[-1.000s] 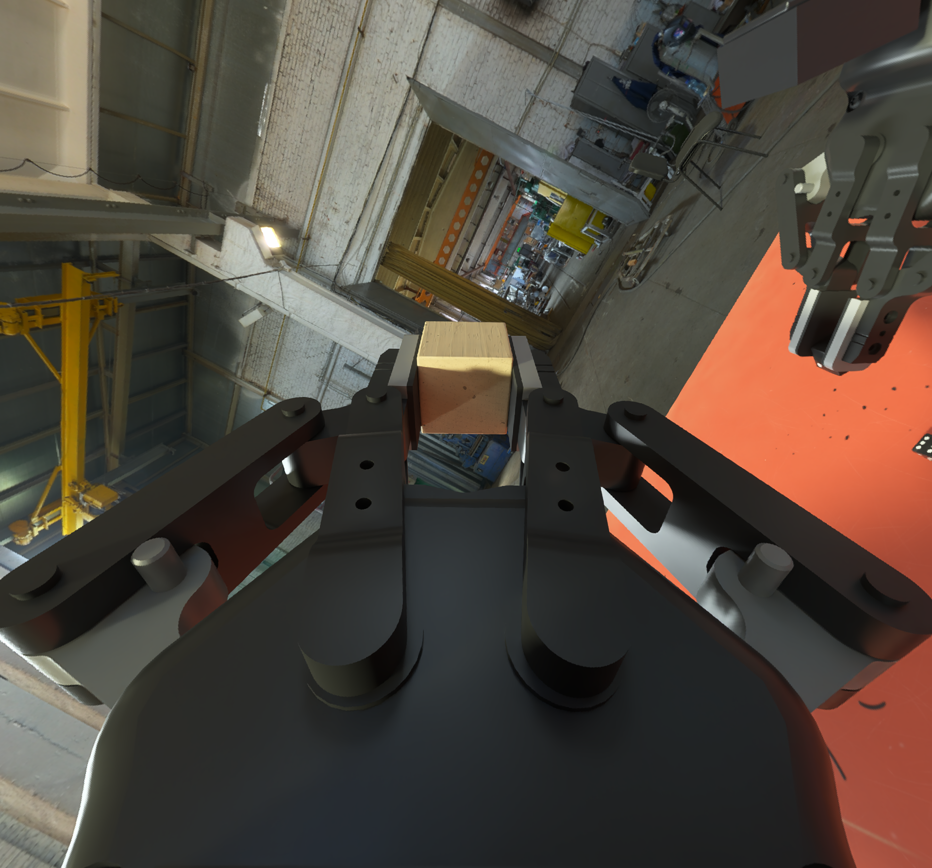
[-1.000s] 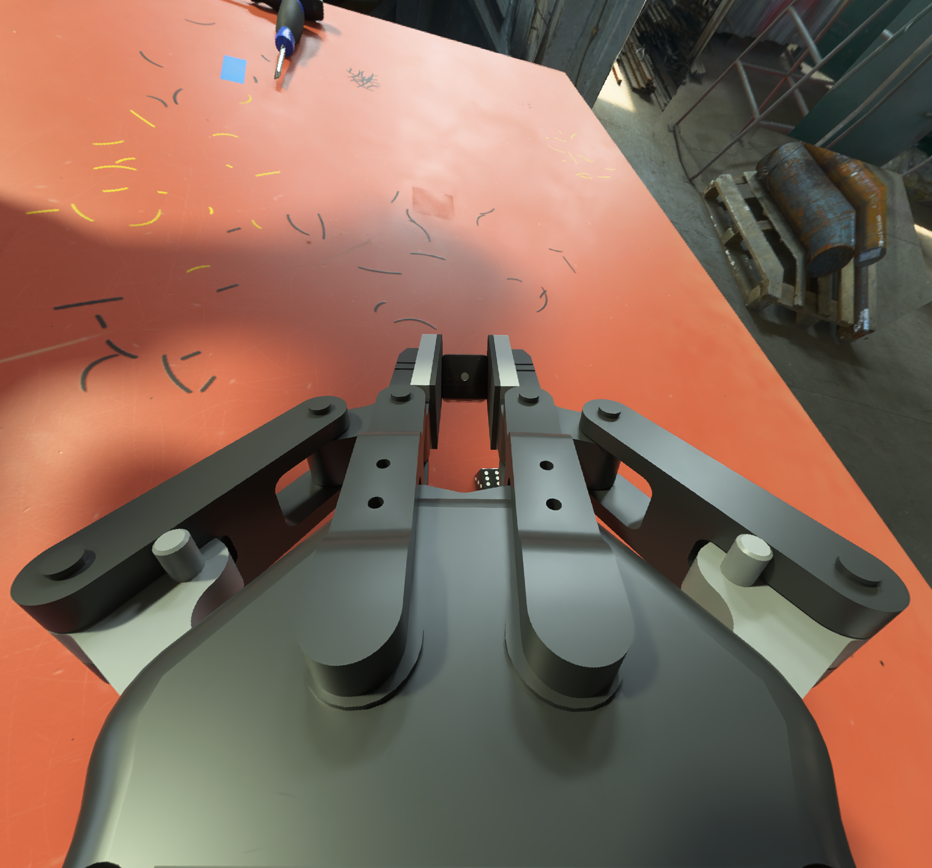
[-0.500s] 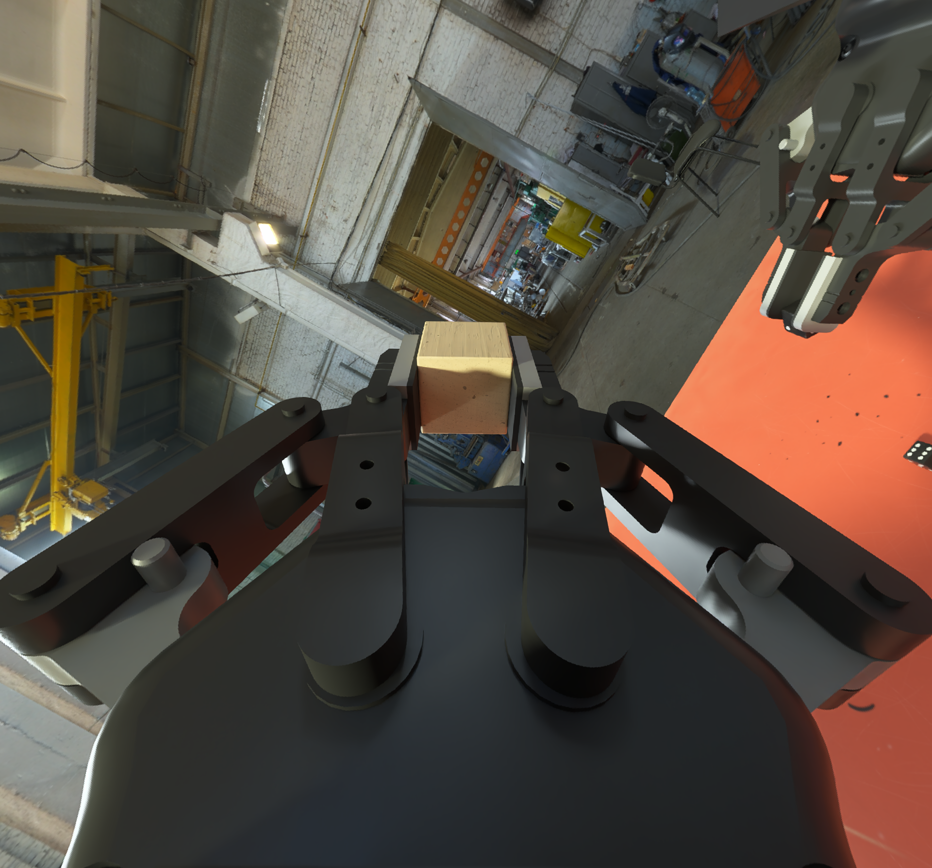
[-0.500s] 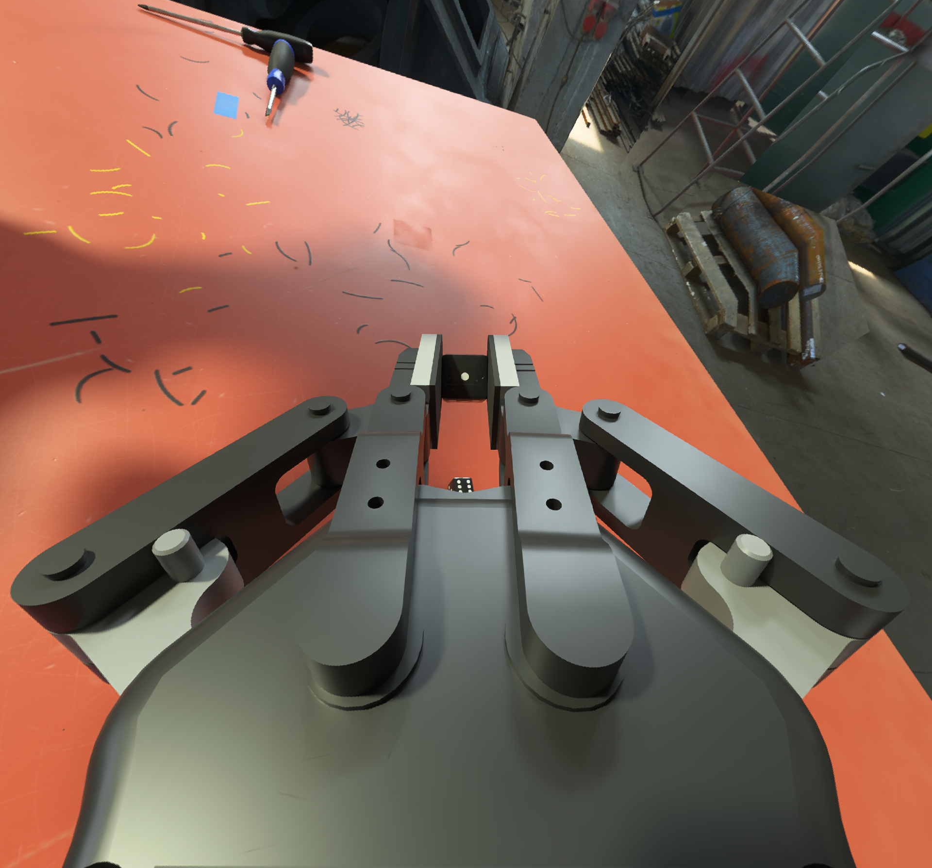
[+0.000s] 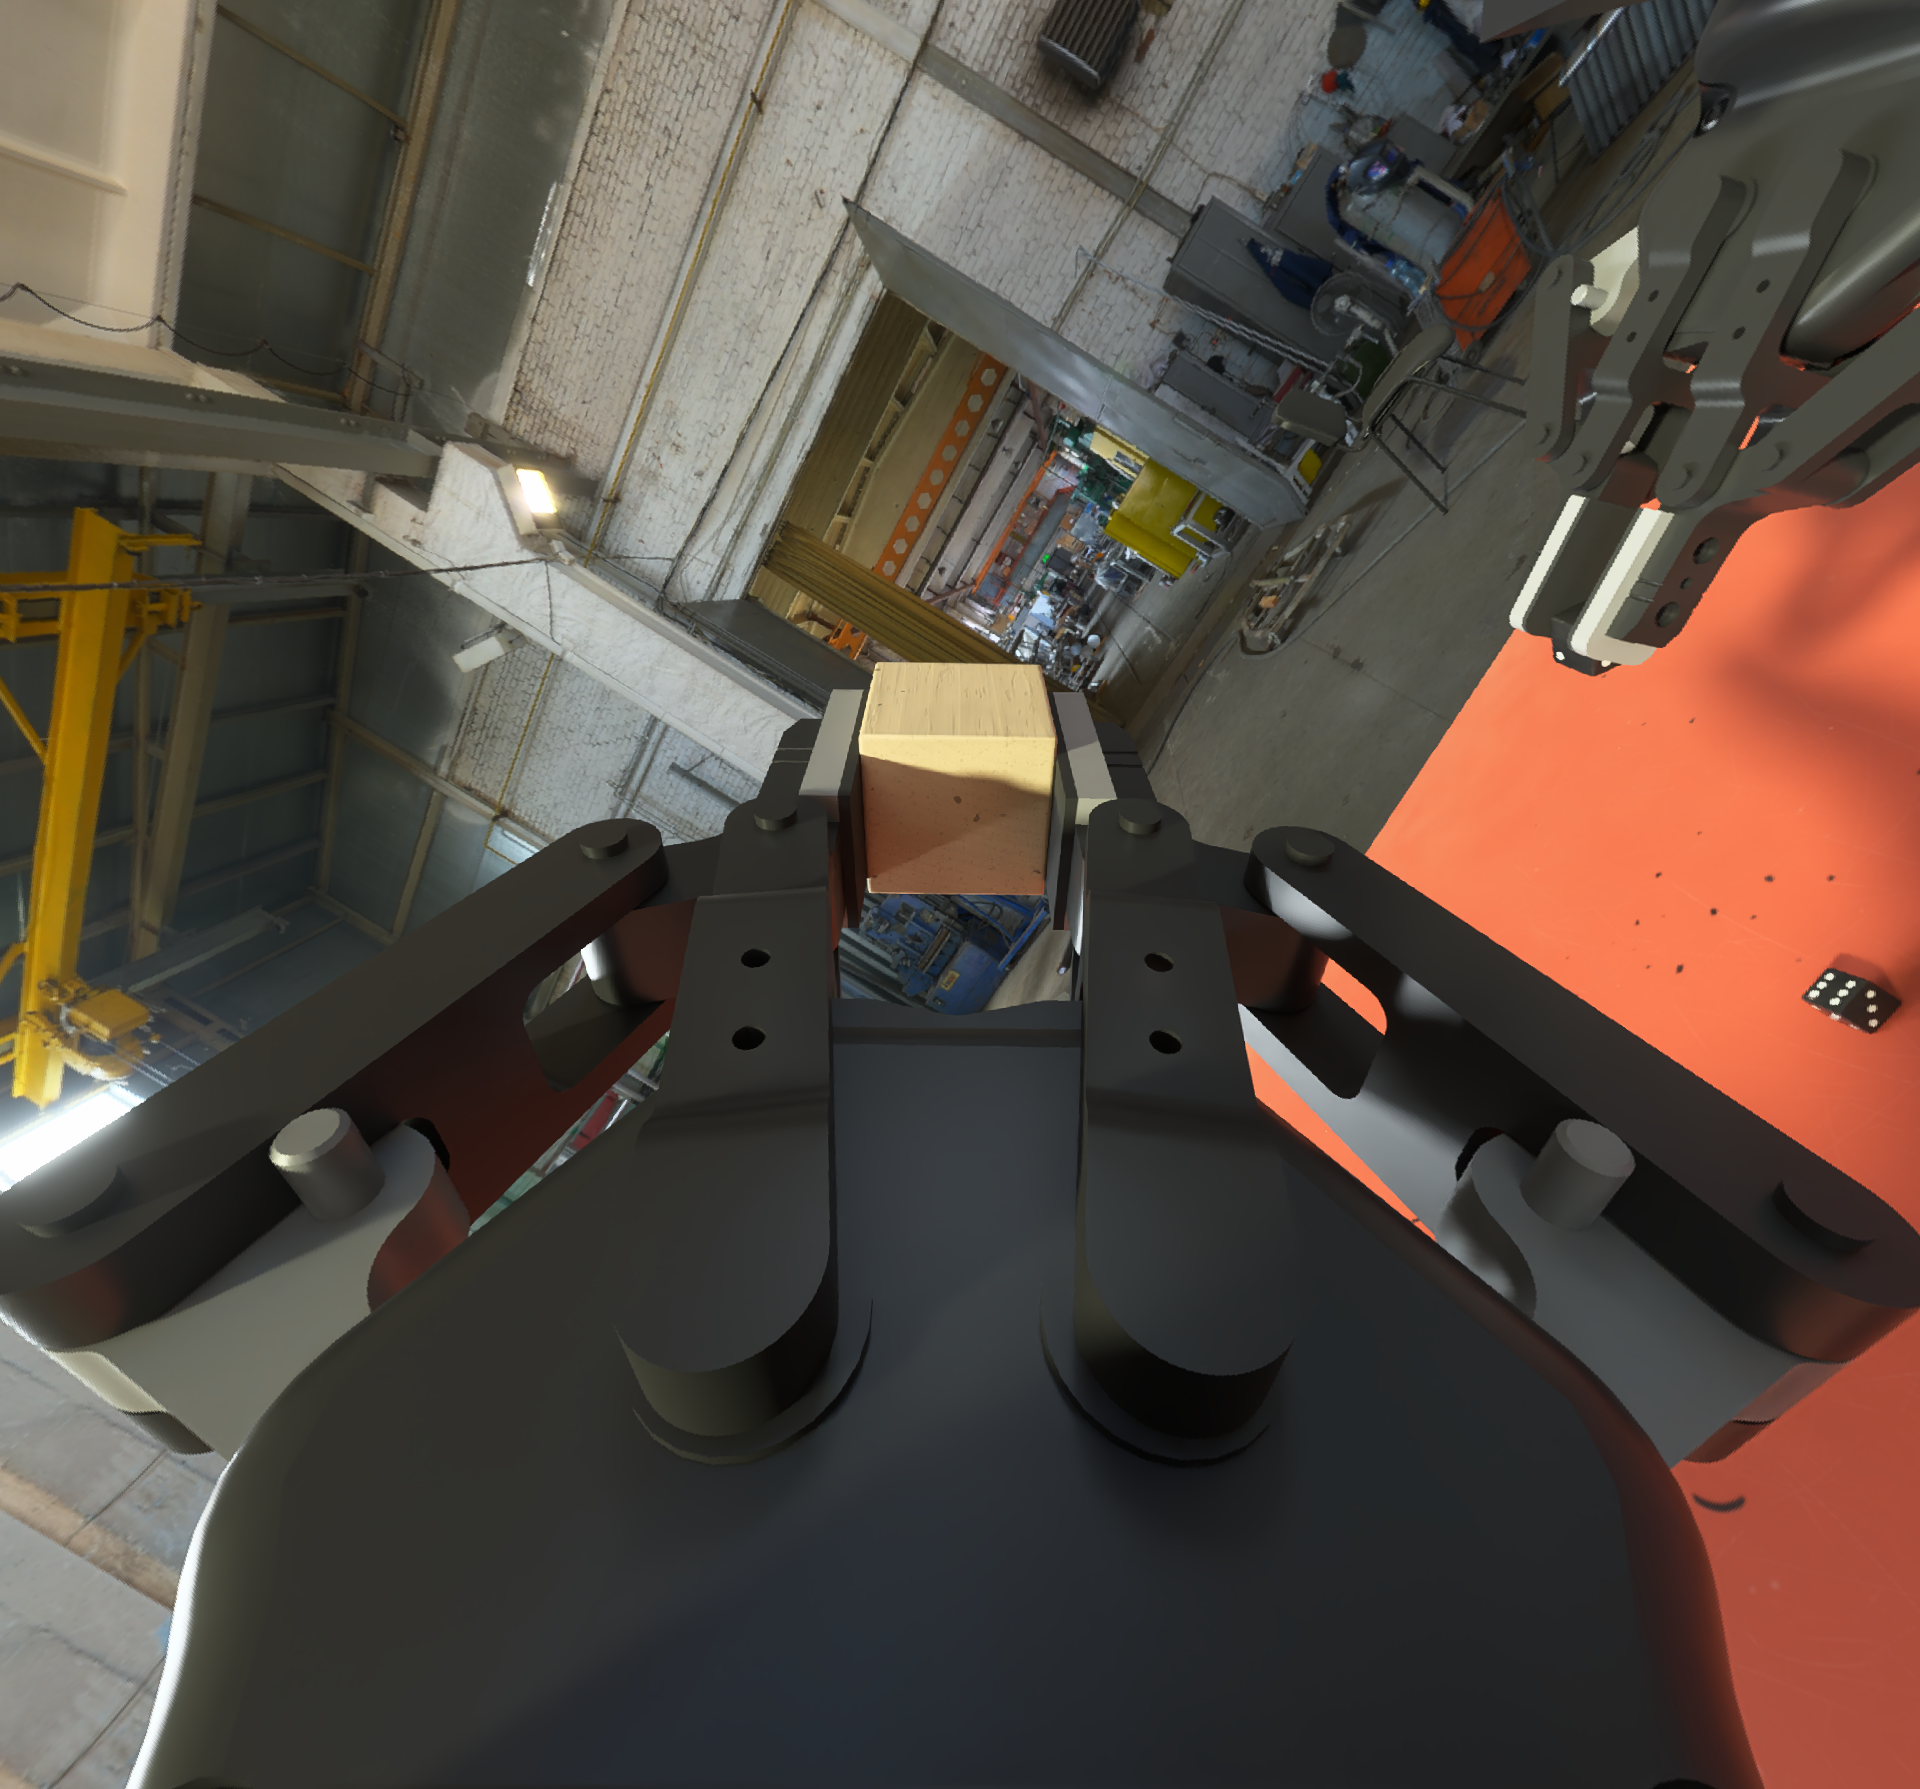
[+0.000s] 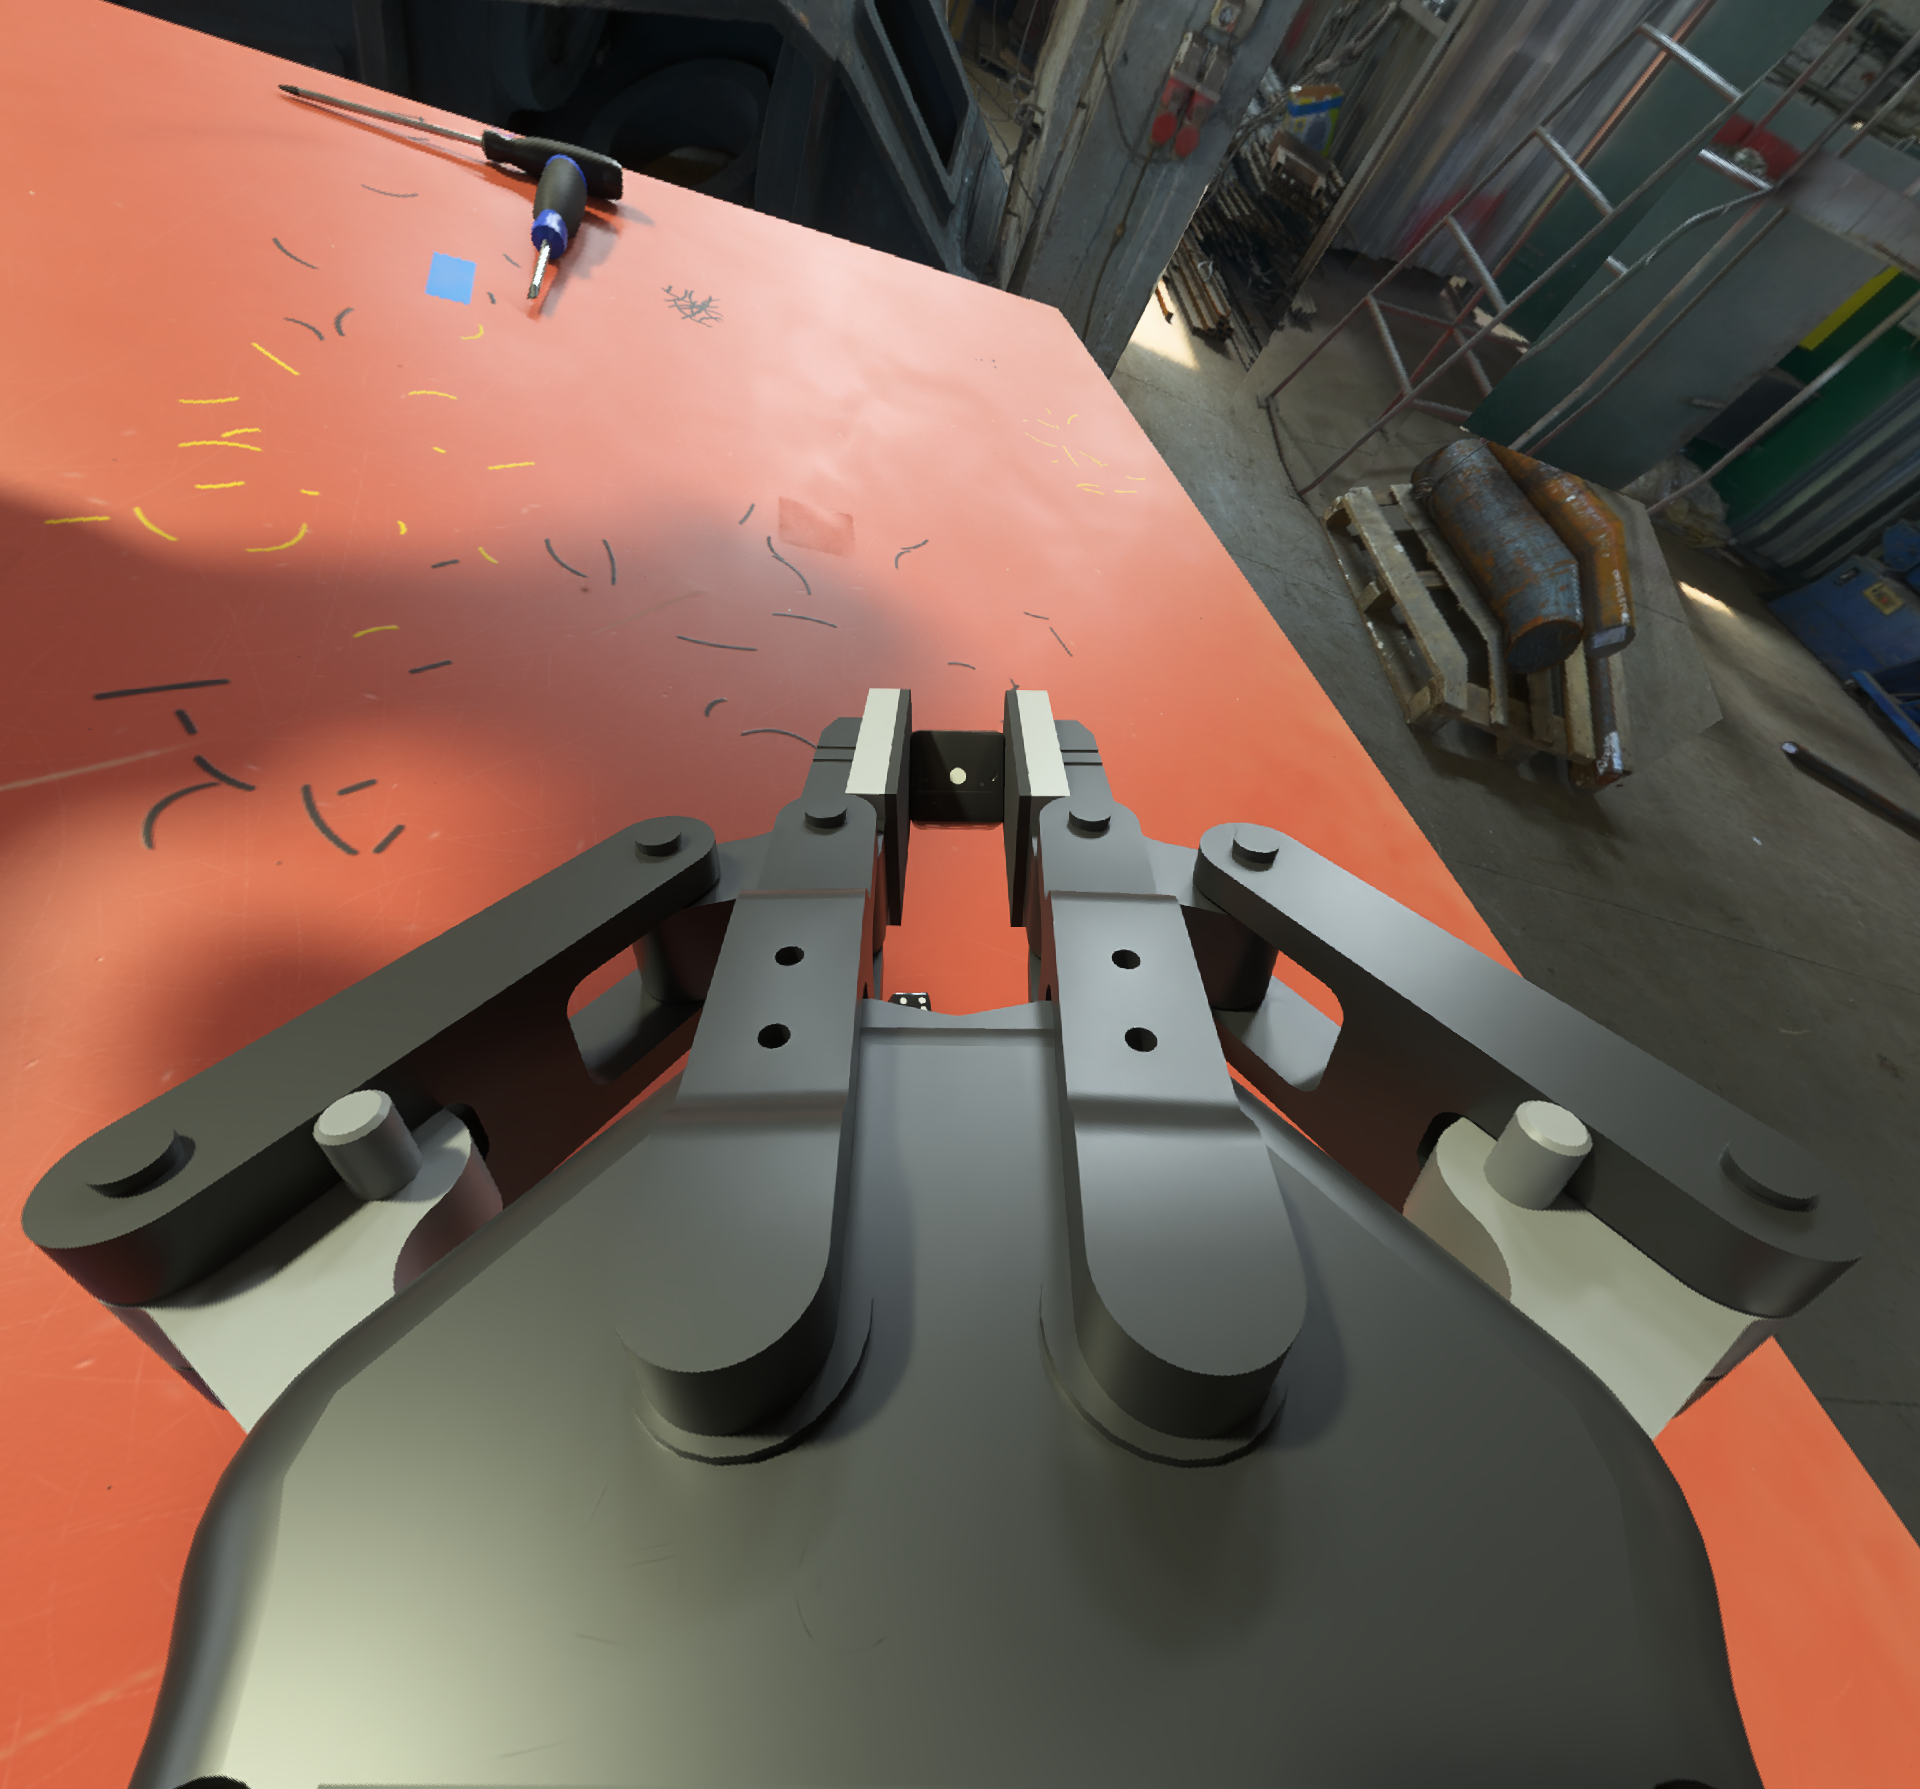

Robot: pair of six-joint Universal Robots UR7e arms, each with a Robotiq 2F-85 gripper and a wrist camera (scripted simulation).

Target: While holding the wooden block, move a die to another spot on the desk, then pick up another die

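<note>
The left tool (image 5: 956,783) is clamped on the wooden block (image 5: 954,789), a pale cube pinched between its two pads and held up off the table (image 6: 675,451), its view aimed out at the workshop instead of the work surface. The right tool (image 6: 958,747) is closed on a black die (image 6: 956,775), whose single-pip face shows between its pale pads; it hangs raised above the red table, as the left wrist view also suggests, where the same tool appears at the upper right with the die's dark corner peeping below its tips. A second black die (image 5: 1854,998) lies on the table, six pips up, well apart from the raised tool. By my reading, the step in hand is carrying a die while the block stays gripped; whether this is the first die being relocated or already the second pick-up cannot be settled from these views. If it is the relocation, the next move calls for lowering the right tool to a free patch of table, opening, then going to the other die, all while the left grip holds firm. Counted: one wooden block, two dice, two tools, two screwdrivers (image 6: 556,207) crossed at the far edge, one blue square patch (image 6: 451,276), and many scattered dark and yellow marks.
</note>
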